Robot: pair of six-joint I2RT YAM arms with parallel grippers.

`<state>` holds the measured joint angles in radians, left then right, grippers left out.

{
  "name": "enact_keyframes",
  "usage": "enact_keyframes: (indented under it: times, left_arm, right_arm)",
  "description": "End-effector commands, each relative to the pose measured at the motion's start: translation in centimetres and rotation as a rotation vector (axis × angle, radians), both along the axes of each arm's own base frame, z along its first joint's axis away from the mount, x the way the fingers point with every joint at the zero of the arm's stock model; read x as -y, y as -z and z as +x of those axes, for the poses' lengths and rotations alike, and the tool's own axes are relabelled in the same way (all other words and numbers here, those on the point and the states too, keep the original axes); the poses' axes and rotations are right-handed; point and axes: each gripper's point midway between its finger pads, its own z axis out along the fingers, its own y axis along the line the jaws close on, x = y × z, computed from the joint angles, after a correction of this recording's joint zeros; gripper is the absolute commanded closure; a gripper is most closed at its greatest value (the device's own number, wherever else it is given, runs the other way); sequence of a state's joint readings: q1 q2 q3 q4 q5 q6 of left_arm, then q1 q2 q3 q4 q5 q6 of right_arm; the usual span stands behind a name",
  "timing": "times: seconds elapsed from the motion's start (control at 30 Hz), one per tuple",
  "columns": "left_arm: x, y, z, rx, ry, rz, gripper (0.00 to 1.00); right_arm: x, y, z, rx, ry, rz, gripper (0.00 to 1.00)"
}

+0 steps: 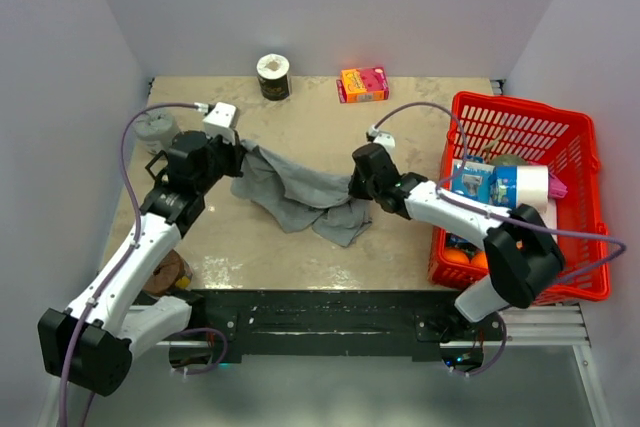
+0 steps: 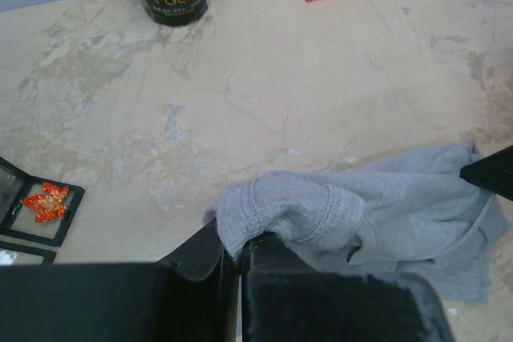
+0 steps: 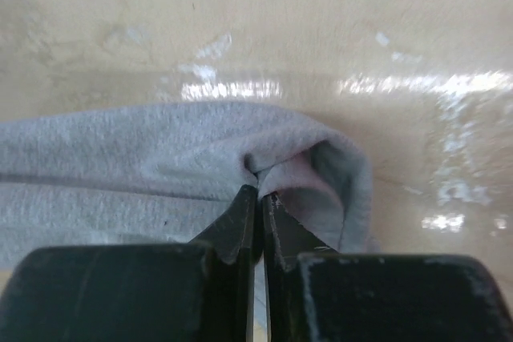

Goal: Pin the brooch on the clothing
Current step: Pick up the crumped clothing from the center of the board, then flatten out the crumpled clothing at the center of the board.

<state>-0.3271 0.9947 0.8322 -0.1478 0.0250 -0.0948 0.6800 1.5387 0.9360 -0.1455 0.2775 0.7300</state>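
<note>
Left tool [image 2: 240, 252] and right tool [image 3: 258, 198] each clamped on the clothing [image 1: 300, 195]; the brooch [image 2: 48, 202], well apart in its black case [image 2: 74, 212], not yet pinned.

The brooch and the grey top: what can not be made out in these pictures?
- Brooch: left wrist view only, tiny; its clasp is not visible.
- Clothing: crumpled in top view; folds hide its shape.
- Right gripper: in right wrist view, jaws cover how much cloth is pinched.

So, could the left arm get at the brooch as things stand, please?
Probably not yet: the brooch lies close by in its open case, but the left fingers are shut on the grey top and would have to let go first.
</note>
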Motion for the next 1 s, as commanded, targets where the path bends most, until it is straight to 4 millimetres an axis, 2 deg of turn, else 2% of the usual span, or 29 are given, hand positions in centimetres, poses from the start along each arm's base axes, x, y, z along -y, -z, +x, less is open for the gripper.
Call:
enact_keyframes:
  times: [0.0,0.03,0.07,0.1,0.17,0.2,0.23,0.27,0.33,0.37,0.43,0.47,0.5,0.53,0.6,0.63,0.67,0.7,0.73,0.77,0.8,0.83,0.87,0.9,0.93,0.97]
  left_arm:
    - [0.2,-11.8,2.9,0.25,-0.033,-0.126,1.0]
    - [0.2,-13.4,3.3,0.277,-0.035,-0.138,1.0]
    - [0.5,-16.0,4.0,0.318,-0.032,-0.155,1.0]
    - [0.5,-17.3,4.5,0.34,-0.033,-0.162,1.0]
    - [1.0,-20.6,5.8,0.394,-0.017,-0.178,1.0]
    - [1.0,-21.6,6.3,0.411,-0.016,-0.181,1.0]
    - [1.2,-22.6,6.8,0.428,-0.008,-0.186,1.0]
    - [2.0,-24.4,7.4,0.455,0.034,-0.205,1.0]
    - [2.5,-26.2,8.8,0.5,0.083,-0.25,1.0]
    - [3.2,-28.0,8.6,0.536,0.137,-0.27,1.0]
    - [3.2,-28.8,9.8,0.572,0.188,-0.302,1.0]
    - [3.3,-28.8,10.0,0.576,0.215,-0.309,1.0]
    - [2.6,-28.4,10.8,0.573,0.2,-0.313,1.0]
    - [2.4,-27.7,11.7,0.563,0.199,-0.317,1.0]
    - [1.3,-24.8,13.3,0.517,0.179,-0.304,1.0]
    - [0.8,-23.7,14.0,0.512,0.171,-0.301,1.0]
    - [0.6,-20.5,14.6,0.455,0.17,-0.296,1.0]
    - [-0.6,-18.9,15.3,0.434,0.143,-0.29,1.0]
    - [-1.4,-17.3,15.8,0.413,0.121,-0.288,1.0]
    - [-2.3,-13.7,16.8,0.337,0.081,-0.296,0.98]
    - [-3.9,-12.0,17.7,0.295,0.033,-0.295,0.82]
    - [-4.2,-7.6,18.6,0.153,-0.003,-0.301,0.62]
    - [-5.7,-7.1,19.4,0.117,-0.042,-0.295,0.29]
    - [-6.4,-5.7,19.7,0.063,-0.068,-0.287,0.15]
    - [-6.7,-3.8,19.8,-0.012,-0.088,-0.271,0.05]
    - [-6.5,-2.8,19.4,-0.052,-0.087,-0.268,0.01]
  right_arm:
    - [3.4,-11.2,3.0,0.234,0.095,-0.038,1.0]
    - [4.0,-14.4,3.4,0.292,0.116,-0.023,1.0]
    - [5.3,-15.8,3.3,0.32,0.144,-0.071,1.0]
    - [6.0,-17.3,3.3,0.346,0.16,-0.085,1.0]
    - [7.6,-21.5,2.8,0.422,0.187,-0.109,1.0]
    - [8.5,-22.9,2.7,0.452,0.217,-0.129,1.0]
    - [9.2,-25.3,2.5,0.493,0.237,-0.122,1.0]
    - [9.9,-26.5,2.0,0.512,0.236,-0.144,1.0]
    - [11.1,-29.3,1.6,0.561,0.265,-0.162,1.0]
    - [11.7,-29.8,1.3,0.563,0.276,-0.176,1.0]
    - [11.8,-31.1,0.7,0.577,0.264,-0.16,1.0]
    - [11.5,-30.9,0.4,0.566,0.242,-0.157,1.0]
    - [11.2,-30.9,0.2,0.563,0.221,-0.141,1.0]
    - [9.8,-30.1,-0.2,0.545,0.172,-0.115,1.0]
    - [7.7,-28.6,-0.6,0.528,0.118,-0.104,1.0]
    - [5.2,-26.7,-1.5,0.499,0.059,-0.101,1.0]
    - [3.8,-25.8,-1.8,0.488,0.042,-0.102,1.0]
    - [1.9,-24.4,-2.2,0.461,-0.001,-0.095,1.0]
    - [-0.9,-21.4,-2.9,0.407,-0.072,-0.1,1.0]
    - [-3.6,-20.4,-3.3,0.387,-0.12,-0.033,1.0]
    - [-5.3,-19.1,-3.8,0.366,-0.16,-0.019,0.95]
    - [-8.1,-16.4,-4.7,0.322,-0.222,-0.037,0.9]
    - [-9.7,-15.8,-5.1,0.314,-0.258,-0.029,0.83]
    - [-10.9,-15.0,-5.6,0.292,-0.296,-0.036,0.6]
    - [-12.2,-15.3,-6.1,0.284,-0.317,-0.032,0.47]
    - [-12.7,-14.4,-6.3,0.266,-0.334,-0.05,0.4]
